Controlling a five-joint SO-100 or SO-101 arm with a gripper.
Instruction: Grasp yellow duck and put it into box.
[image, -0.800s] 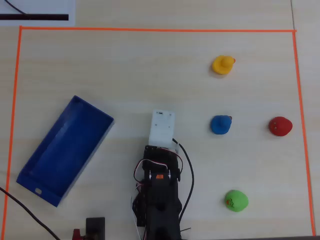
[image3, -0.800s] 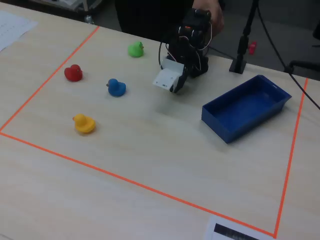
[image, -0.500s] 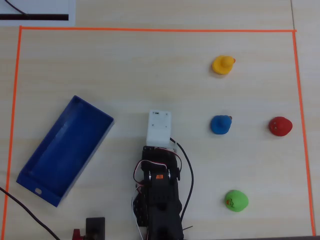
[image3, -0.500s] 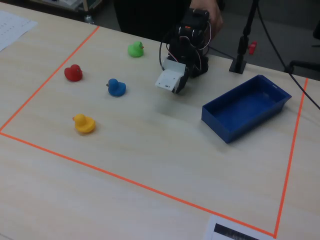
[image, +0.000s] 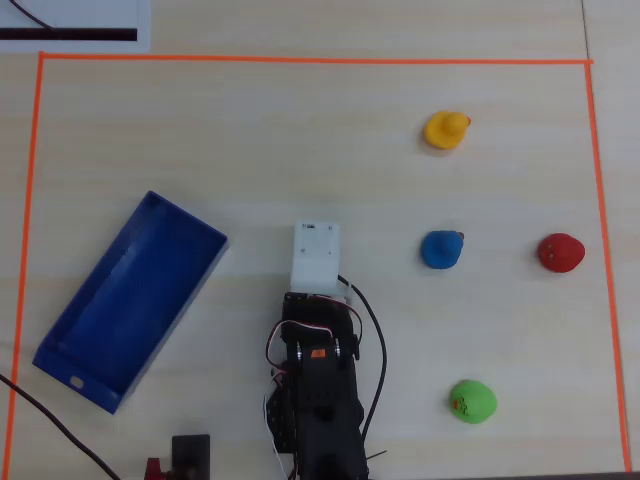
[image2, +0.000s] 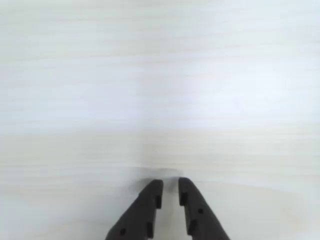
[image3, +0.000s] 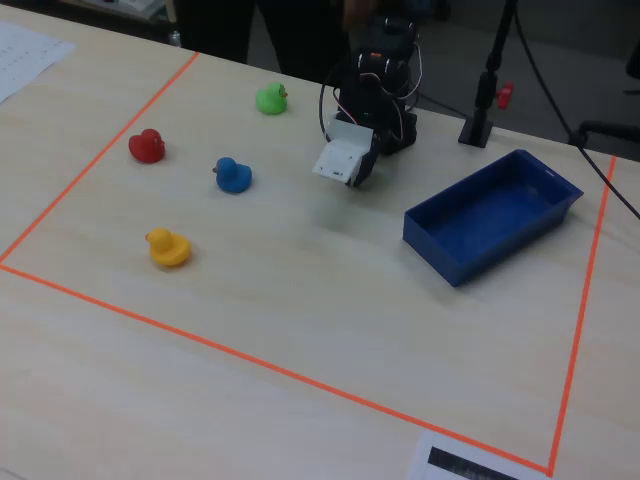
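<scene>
The yellow duck sits on the table at the upper right of the overhead view and at the near left in the fixed view. The box, a shallow blue tray, lies empty at the left in the overhead view and at the right in the fixed view. My gripper hovers low over bare tabletop between them, far from both. Its two dark fingers stand almost together with only a thin slit and nothing in it. From above, the white wrist block hides the fingers.
A blue duck, a red duck and a green duck stand to the right of the arm in the overhead view. Orange tape frames the work area. A black stand and a cable lie to the left of the arm in the overhead view.
The wrist block has swung slightly to the left in the overhead view. The ducks and the box have not moved.
</scene>
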